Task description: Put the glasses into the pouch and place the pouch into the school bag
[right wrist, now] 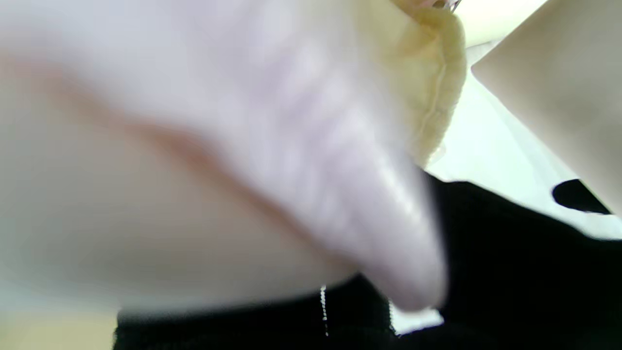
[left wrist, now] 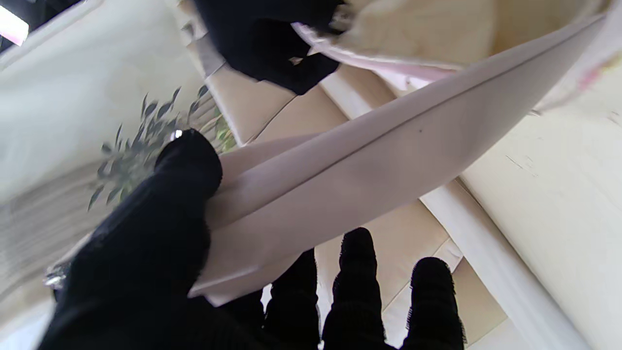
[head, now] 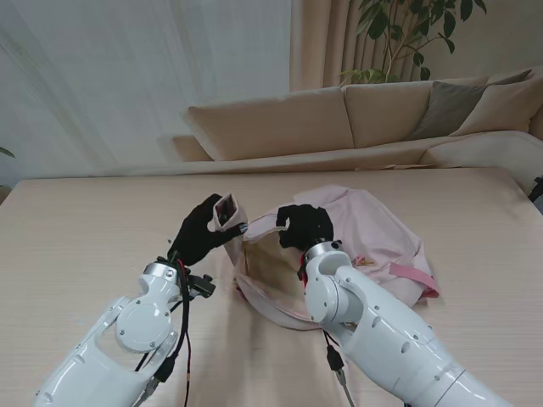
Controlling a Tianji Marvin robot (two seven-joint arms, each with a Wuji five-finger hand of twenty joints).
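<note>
**Pouch at the bag mouth**

Stand view: left hand (head: 202, 231) clamped on pale pouch (head: 227, 210), just left of the pink school bag (head: 356, 229); right hand (head: 305, 225) grips the bag's rim. Wooden table (head: 76, 229), sofa (head: 339, 119) beyond.

Left wrist: pouch (left wrist: 350, 175) between thumb and fingers (left wrist: 357, 272).

Right wrist: blurred bag fabric (right wrist: 218, 146).

Stand looks down; wrist views (close-up) share bag (head: 373, 246).

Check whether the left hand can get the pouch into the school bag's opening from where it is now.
Probably yes. The left hand holds the pouch right beside the school bag, and the right hand holds the rim up, so the mouth gapes toward the pouch with nothing seen between.
</note>
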